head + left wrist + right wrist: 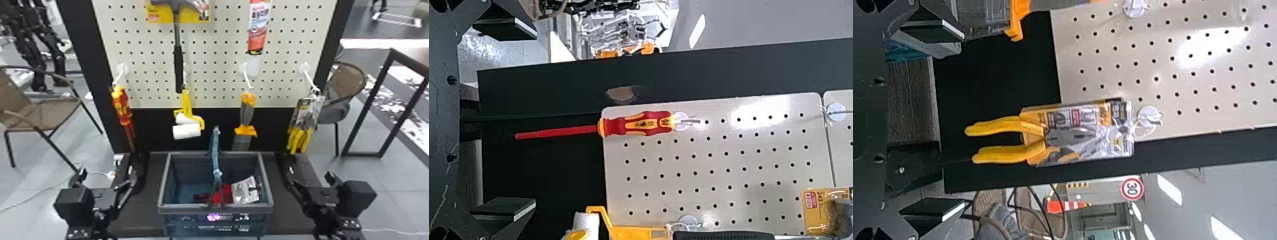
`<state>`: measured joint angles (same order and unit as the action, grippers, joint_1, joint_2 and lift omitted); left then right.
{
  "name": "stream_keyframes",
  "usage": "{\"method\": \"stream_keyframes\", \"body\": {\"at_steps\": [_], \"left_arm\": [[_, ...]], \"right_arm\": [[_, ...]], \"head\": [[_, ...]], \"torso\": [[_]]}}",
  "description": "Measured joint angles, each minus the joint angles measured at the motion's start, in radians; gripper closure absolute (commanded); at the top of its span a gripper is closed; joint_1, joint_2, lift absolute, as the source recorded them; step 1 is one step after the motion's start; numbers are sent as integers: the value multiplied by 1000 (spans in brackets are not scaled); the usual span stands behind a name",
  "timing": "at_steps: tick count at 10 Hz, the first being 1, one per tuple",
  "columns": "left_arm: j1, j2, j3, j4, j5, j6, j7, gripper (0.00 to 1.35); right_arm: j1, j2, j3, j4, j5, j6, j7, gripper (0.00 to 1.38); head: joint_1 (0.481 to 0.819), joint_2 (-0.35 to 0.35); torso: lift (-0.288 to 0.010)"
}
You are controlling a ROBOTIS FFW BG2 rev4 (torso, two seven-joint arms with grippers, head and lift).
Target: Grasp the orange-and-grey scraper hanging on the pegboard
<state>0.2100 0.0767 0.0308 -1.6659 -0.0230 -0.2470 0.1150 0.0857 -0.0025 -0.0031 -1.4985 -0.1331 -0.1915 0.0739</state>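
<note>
The orange-and-grey scraper hangs on the pegboard from the third hook counting from my left, between a yellow-framed paint roller and a carded pair of yellow-handled pliers. Its handle is up at the hook and its grey blade points down, ending just above the back rim of the grey basket, with an orange collar across its middle. Nothing touches it.

My left claw sits low on the black bench, just beside the basket's left wall and under the red-and-yellow screwdriver. Its fingers are spread wide and hold nothing. In the left wrist view that screwdriver lies right between them, farther off.

My right claw sits low on the other side of the basket, under the pliers. It too is spread wide with nothing in it, and the right wrist view has the pliers between its fingers, at a distance.

Both claws are well apart from the scraper. The basket stands between them with its blue handle upright and some red and white packets lying inside. Higher on the board hang a black-handled tool and a tube
</note>
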Motion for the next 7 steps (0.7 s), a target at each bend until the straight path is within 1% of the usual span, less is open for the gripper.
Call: {"method": "stream_keyframes", "body": {"at_steps": [4, 7], "left_arm": [[0, 0, 0, 0, 0, 0, 0, 124], [-1, 0, 0, 0, 0, 2, 0, 124]], "right_arm": [[-60, -6, 0, -29, 6, 145, 124, 130], [-130, -8, 0, -8, 17, 188, 192, 130]], "head": [[549, 0], [549, 0]], "torso": [[-100], [-100]]}}
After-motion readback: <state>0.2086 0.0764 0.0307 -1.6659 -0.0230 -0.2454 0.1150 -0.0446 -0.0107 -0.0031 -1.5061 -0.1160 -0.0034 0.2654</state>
